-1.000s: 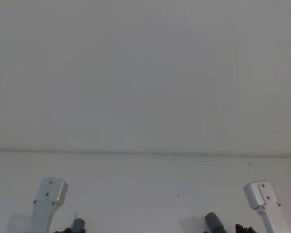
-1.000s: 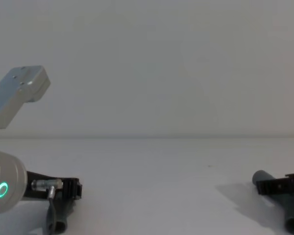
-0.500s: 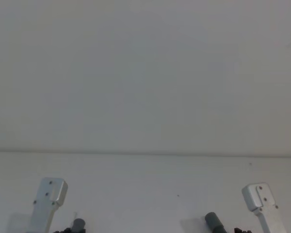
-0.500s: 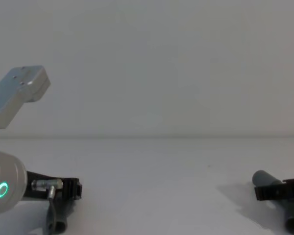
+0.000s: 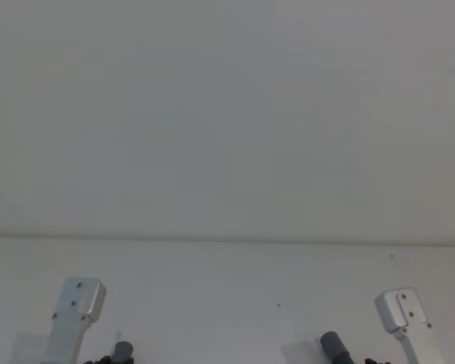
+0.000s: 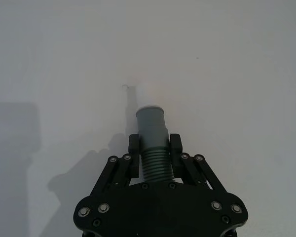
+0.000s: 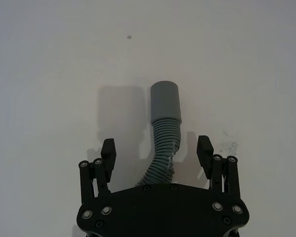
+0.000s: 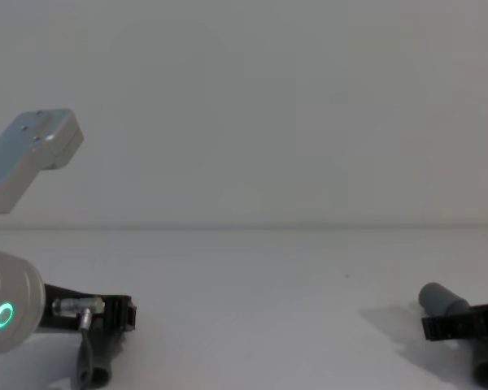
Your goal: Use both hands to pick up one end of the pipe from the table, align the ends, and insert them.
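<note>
Pipe [image 8: 441, 299] in two grey ribbed pieces, well apart at the near side of the white counter [image 6: 64, 59] — in the head view the left piece [image 5: 122, 350] shows at seven o'clock, the right piece [image 5: 334, 345] at five; the left claw [image 6: 154, 144] is clamped on the left piece's ribs just behind its smooth cuff [image 6: 152, 118]; the right claw [image 7: 156, 146] stands wide — fingers [image 7: 108, 148] either side of the right piece's bent body, not touching it.

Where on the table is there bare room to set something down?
Free: the table's wide middle between left hose piece and right hose piece, back to the wall. Crowded: near edge, left pincer gripping, open right pincer straddling.
</note>
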`<state>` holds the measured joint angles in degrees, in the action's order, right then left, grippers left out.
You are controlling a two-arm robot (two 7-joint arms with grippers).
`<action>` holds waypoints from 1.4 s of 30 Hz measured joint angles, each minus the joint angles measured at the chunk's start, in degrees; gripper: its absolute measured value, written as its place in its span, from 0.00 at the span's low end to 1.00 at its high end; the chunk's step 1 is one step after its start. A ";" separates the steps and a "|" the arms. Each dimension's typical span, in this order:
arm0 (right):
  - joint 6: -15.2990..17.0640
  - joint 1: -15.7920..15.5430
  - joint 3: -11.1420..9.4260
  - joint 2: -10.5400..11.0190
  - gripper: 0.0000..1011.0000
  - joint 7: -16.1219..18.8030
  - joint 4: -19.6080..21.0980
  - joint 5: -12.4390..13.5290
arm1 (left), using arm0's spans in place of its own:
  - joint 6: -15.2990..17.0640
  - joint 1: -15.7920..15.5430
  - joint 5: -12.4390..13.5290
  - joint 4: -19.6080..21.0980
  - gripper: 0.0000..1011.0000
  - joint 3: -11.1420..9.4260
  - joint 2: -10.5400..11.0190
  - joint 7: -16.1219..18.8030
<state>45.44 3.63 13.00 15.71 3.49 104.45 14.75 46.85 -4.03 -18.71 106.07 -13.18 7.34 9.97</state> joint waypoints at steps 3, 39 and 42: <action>-0.10 0.04 0.07 0.04 0.99 0.28 -0.16 -0.23 | 0.00 0.00 0.00 0.00 0.32 0.00 0.00 0.00; -0.45 0.09 0.15 0.08 0.23 1.28 -0.66 -0.89 | 0.00 0.00 0.01 0.00 0.32 0.00 0.00 0.00; -0.44 0.09 0.16 0.08 0.19 1.30 -0.66 -0.90 | 0.00 0.00 0.00 0.00 0.32 0.00 0.00 0.00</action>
<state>45.00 3.72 13.15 15.79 4.79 103.80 13.85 46.85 -4.03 -18.70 106.06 -13.18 7.34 9.97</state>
